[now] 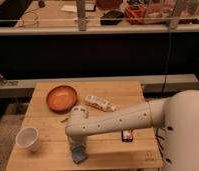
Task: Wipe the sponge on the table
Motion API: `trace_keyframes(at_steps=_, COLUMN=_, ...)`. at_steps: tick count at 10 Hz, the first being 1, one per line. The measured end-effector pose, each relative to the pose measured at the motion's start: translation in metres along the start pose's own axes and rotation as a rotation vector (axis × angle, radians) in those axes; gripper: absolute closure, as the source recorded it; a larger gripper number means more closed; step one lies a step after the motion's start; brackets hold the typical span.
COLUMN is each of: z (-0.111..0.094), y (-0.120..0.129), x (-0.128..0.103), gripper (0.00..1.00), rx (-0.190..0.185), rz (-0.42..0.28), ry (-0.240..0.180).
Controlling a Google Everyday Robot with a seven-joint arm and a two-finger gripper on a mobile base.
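Observation:
The blue-grey sponge lies on the light-brown wooden table, near its front edge, left of centre. My gripper points straight down onto the sponge from above, at the end of the white arm that reaches in from the right. The arm's wrist covers the fingers and the sponge's top.
A white cup stands at the front left. An orange bowl sits at the back left, a white bottle lies at the back centre, and a small black-and-red box rests right of the arm. A cluttered upper bench runs behind.

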Motion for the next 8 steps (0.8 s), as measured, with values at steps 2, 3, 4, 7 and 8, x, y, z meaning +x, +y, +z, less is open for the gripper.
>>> trace_keyframes(at_steps=2, z=0.003, y=-0.004, x=0.023, gripper=1.00, rx=0.002, rz=-0.007, ry=-0.005)
trace_keyframes(at_steps=3, z=0.003, y=-0.002, x=0.034, gripper=1.00, rx=0.005, rz=0.004, ry=-0.008)
trace_keyframes(at_steps=4, z=0.002, y=0.003, x=0.042, gripper=1.00, rx=0.003, rz=0.016, ry=-0.007)
trace_keyframes(at_steps=7, z=-0.002, y=0.032, x=0.055, gripper=1.00, rx=-0.004, rz=0.091, ry=-0.024)
trace_keyframes(at_steps=8, z=-0.004, y=0.038, x=0.055, gripper=1.00, rx=-0.006, rz=0.107, ry=-0.029)
